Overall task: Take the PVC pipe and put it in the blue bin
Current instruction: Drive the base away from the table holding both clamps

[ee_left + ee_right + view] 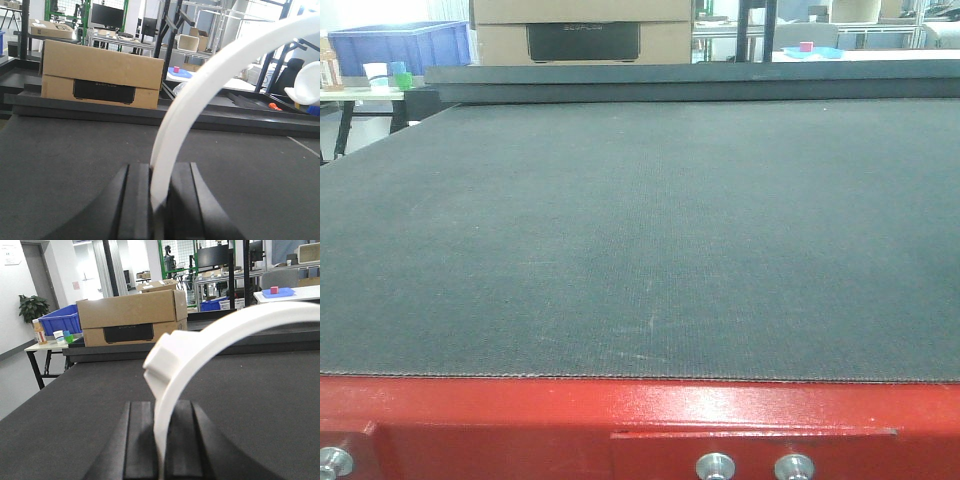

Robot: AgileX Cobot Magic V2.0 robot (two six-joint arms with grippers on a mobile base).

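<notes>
In the left wrist view my left gripper (159,172) has its black jaws closed on the end of a white curved pipe (200,85), which arcs up and to the right above the dark table. In the right wrist view my right gripper (162,410) is closed the same way on a second white curved pipe (215,332) with a blocky fitting (162,360) near the jaws. A blue bin (400,45) stands on a side table at the far left, beyond the dark table; it also shows in the right wrist view (57,320). Neither arm shows in the front view.
The dark mat table (640,230) has a red front edge (640,420) and a raised back rail. A cardboard box (582,30) stands behind the rail. Cups (388,75) stand beside the bin. Another white object (302,87) shows at the right of the left wrist view.
</notes>
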